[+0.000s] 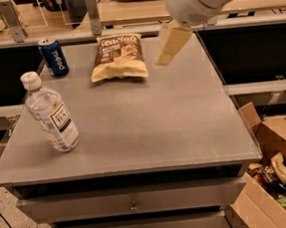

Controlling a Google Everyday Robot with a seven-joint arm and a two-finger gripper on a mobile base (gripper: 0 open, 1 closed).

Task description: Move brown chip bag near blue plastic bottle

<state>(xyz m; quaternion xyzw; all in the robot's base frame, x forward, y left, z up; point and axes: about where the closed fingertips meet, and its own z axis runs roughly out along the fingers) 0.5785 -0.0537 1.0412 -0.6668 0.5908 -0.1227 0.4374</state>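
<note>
1. Far back on the worktop [174, 123], a flat brown chip bag [118, 58] is laid, well apart from the clear plastic bottle [50, 114].
2. A cream gripper [173, 44] is held beside the bag, seemingly untouching; its opening cannot be told.

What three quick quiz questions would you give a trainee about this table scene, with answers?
1. True or false: the brown chip bag lies apart from the blue plastic bottle.
2. Fill in: seen in the camera view, the Pepsi can stands at the table's far ____ corner.
3. Where is the claw? A) hovering above the table, just right of the bag; B) around the bottle; C) touching the can.
Key: 1 true; 2 left; 3 A.
</note>
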